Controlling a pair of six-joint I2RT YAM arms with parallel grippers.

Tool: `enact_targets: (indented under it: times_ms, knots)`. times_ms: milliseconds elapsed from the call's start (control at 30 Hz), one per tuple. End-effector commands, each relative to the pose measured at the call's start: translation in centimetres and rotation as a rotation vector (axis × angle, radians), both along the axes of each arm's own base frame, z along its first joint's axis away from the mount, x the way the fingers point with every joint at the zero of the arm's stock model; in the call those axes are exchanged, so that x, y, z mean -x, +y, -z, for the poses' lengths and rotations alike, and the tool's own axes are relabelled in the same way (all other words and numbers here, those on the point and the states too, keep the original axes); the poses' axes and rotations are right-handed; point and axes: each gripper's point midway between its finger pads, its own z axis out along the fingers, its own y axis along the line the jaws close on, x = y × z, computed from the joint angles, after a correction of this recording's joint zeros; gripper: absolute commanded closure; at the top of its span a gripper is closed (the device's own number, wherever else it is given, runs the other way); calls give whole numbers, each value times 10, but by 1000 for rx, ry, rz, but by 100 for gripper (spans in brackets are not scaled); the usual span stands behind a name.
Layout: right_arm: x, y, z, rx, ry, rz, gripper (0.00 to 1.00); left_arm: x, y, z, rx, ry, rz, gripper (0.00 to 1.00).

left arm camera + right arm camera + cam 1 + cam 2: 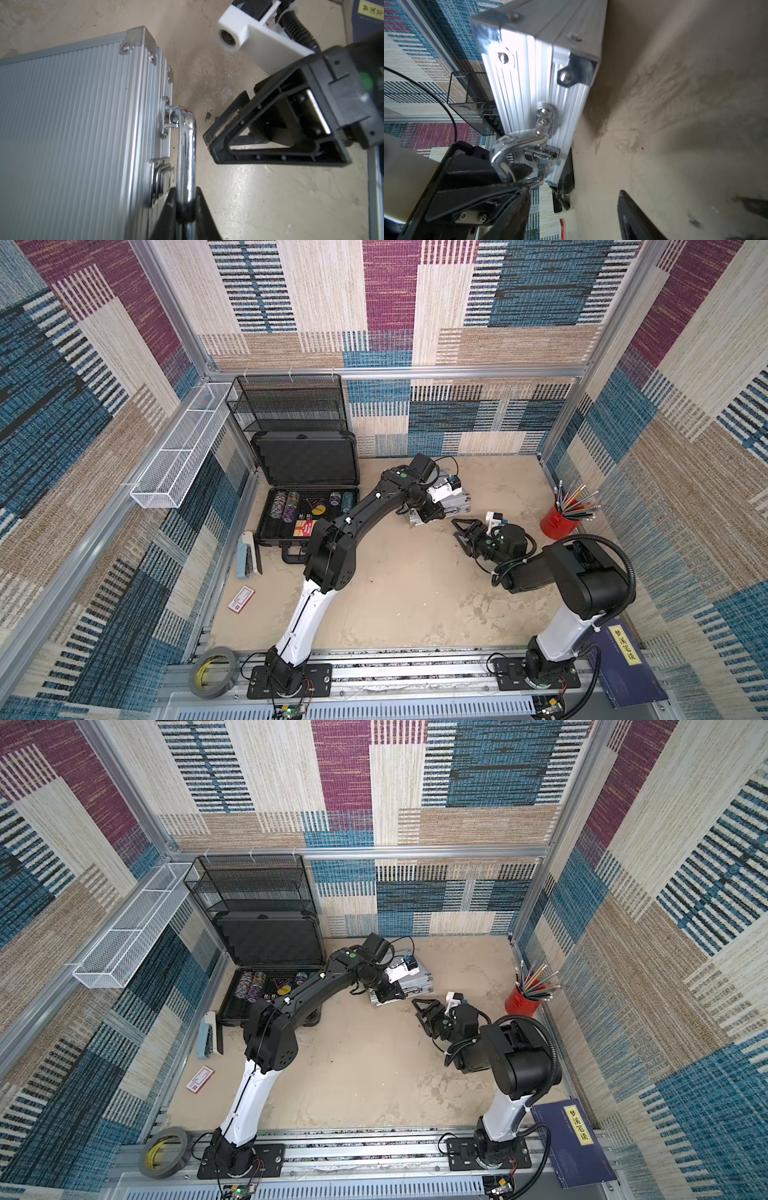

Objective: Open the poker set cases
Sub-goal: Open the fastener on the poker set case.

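Beige tabletop [395,605]: left gripper [185,204] clamps chrome handle [187,149] of silver case [72,124], right gripper [457,529] gapes empty, book [623,664] reads 梦溪笔谈.

Left jaws clamped, right jaws apart

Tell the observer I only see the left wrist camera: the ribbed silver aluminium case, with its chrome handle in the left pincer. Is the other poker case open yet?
Observer: Yes. In both top views the large dark grey case lies open, lid raised in front of the black wire-mesh rack, chips showing.
Operator: What's beyond the right pincer?
Observer: A red cup of pencils stands past it near the right wall, apart from it.
Operator: Anything beside the dark case?
Observer: A pale blue stapler lies by its near left corner.
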Motion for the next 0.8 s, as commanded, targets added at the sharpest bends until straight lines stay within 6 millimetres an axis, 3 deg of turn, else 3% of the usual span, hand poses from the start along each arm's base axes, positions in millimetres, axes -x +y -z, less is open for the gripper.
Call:
enact_targets:
  times_ms: [0, 233, 533, 767]
  knots:
    - [-5, 6, -21, -64, -57, -5, 32, 2, -20, -31, 145, 12, 38, 100]
    - [-11, 8, -26, -87, -63, 15, 41, 7, -24, -41, 184, 36, 52, 100]
    - [-14, 8, -31, -96, -69, 34, 44, 13, -28, -44, 218, 78, 63, 100]
    - [-19, 11, -39, -112, -85, 35, 54, 18, -30, -43, 229, 102, 74, 100]
